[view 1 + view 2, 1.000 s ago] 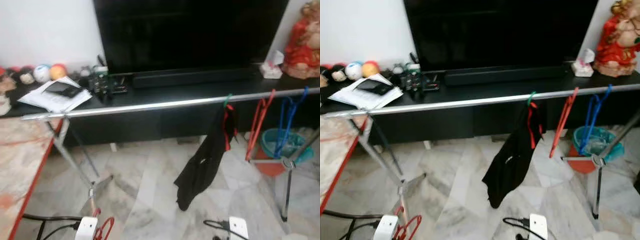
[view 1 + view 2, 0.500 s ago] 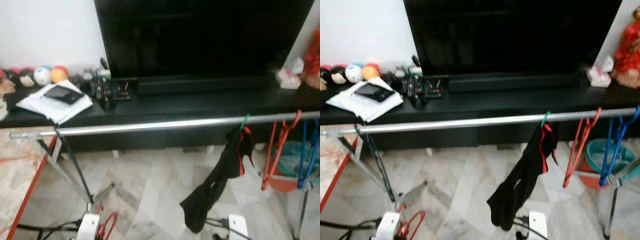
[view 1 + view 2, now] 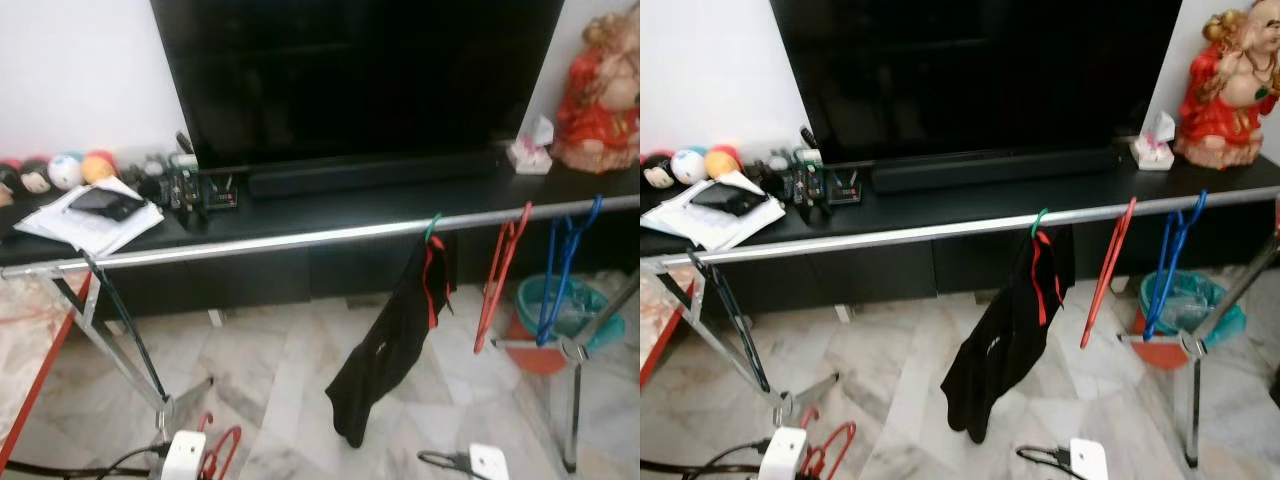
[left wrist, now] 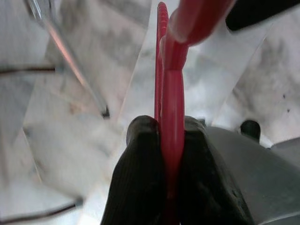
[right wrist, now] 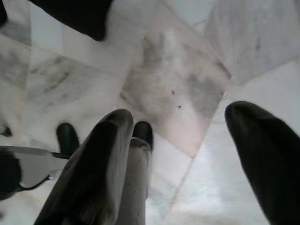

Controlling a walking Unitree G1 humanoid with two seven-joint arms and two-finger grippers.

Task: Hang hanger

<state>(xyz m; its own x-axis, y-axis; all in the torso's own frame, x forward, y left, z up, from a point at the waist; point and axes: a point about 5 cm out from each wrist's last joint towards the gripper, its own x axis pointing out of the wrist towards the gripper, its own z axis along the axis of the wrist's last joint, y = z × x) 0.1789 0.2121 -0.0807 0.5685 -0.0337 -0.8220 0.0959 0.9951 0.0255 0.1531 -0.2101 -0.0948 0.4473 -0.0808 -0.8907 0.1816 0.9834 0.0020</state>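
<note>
A silver clothes rail (image 3: 300,238) runs across in front of a black TV cabinet. On it hang a black garment (image 3: 385,350) on a green-hooked hanger, a red hanger (image 3: 500,275) and a blue hanger (image 3: 560,265). My left gripper (image 4: 171,126) is shut on another red hanger (image 4: 172,93), held low over the marble floor below the rail's left end (image 3: 218,452). My right gripper (image 5: 180,112) is open over the floor tiles, nothing between its fingers.
The rail's leg (image 3: 125,350) slants down at the left, another leg (image 3: 572,400) stands at the right. A teal bucket (image 3: 560,300) sits behind the right leg. A red-edged table (image 3: 30,370) is at the far left. Cables (image 3: 440,460) run to my grippers.
The whole picture has shifted and sharpened, so the camera has moved. The hangers on the rail stay as they were, but the red hanger in my left gripper has moved sideways.
</note>
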